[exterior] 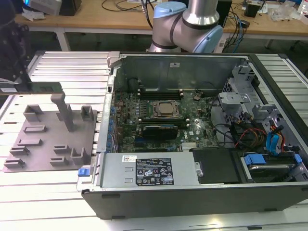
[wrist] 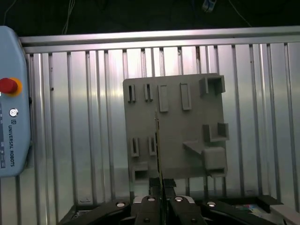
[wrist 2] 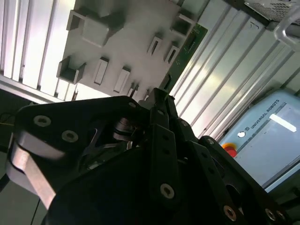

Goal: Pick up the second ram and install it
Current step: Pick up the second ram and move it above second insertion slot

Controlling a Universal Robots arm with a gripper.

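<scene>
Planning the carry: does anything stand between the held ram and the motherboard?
Yes. The gripper holds the second ram over the grey fixture; the open case's side wall rises between it and the motherboard.

I log: dark-green second ram; matte grey tray; ribbed silver table; black gripper; red button on light-blue pendant.

- Gray slotted holder plate lies flat on the slatted table, toward its edge at the exterior view's left.
- Open computer case sits beside the plate, with a square processor inside.
</scene>
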